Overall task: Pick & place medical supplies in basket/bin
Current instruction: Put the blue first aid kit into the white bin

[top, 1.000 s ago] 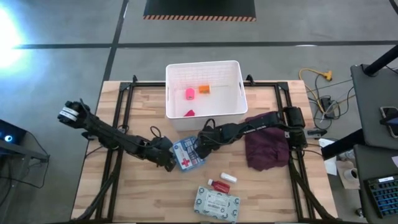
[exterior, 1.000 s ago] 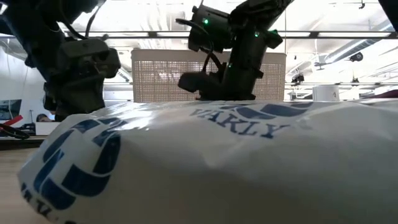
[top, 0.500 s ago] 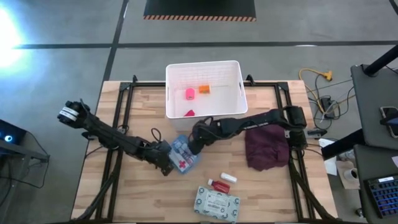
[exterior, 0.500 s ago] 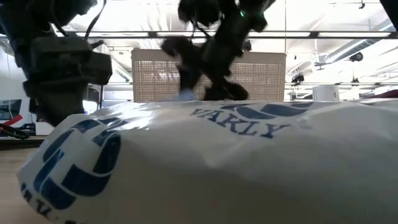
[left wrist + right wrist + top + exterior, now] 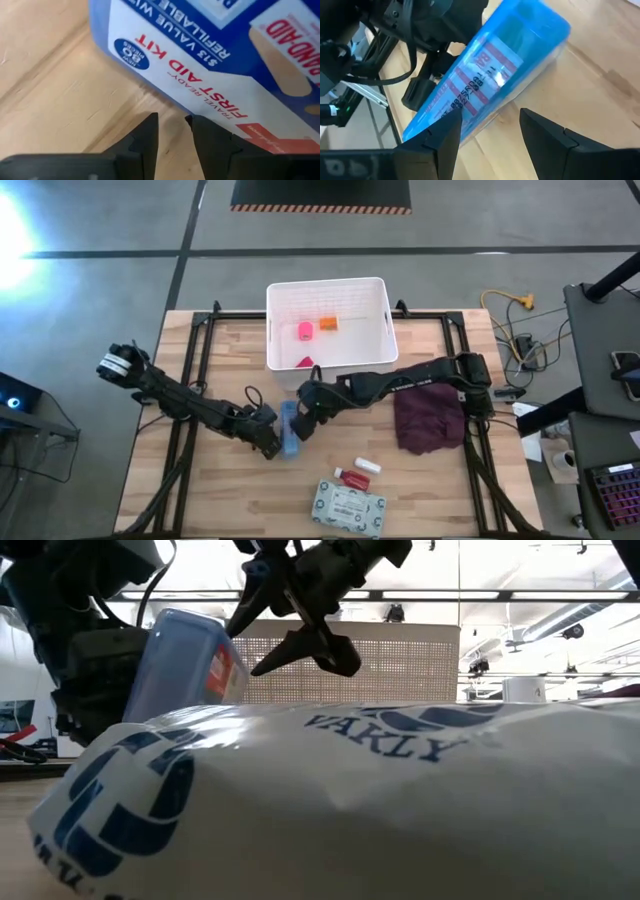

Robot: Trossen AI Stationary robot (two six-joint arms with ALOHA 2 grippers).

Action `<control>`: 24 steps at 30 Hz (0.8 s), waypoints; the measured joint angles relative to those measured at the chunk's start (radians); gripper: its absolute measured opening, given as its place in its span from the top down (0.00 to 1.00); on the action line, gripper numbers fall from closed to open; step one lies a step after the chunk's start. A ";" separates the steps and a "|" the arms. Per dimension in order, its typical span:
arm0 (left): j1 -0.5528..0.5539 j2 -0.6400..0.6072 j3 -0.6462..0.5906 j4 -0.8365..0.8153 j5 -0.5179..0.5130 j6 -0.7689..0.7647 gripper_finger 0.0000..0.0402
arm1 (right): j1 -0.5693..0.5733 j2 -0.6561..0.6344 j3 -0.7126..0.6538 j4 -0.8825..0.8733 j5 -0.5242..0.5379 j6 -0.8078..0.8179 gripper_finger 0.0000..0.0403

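The blue "FIRST AID KIT" case, marked "BAND-AID", stands on edge between two empty hands, fingers apart.

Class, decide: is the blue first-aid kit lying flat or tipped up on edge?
Tipped on edge: the first-aid kit shows as a narrow strip from above and leans steeply in the low view.

first aid kit on edge between both arms.

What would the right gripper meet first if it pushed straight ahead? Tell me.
Most likely the blue-and-white plastic first aid kit, tipped up on edge directly before the open right gripper. Just behind it sits the left gripper; depth between them is unclear.
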 joint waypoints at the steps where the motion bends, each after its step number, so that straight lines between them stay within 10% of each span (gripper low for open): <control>1: 0.000 0.000 0.000 0.002 0.003 0.000 0.75 | -0.003 0.000 0.000 -0.001 -0.001 0.008 0.52; 24: -0.001 -0.001 0.006 0.043 -0.017 -0.001 0.75 | -0.007 -0.027 -0.005 0.026 -0.053 0.110 0.27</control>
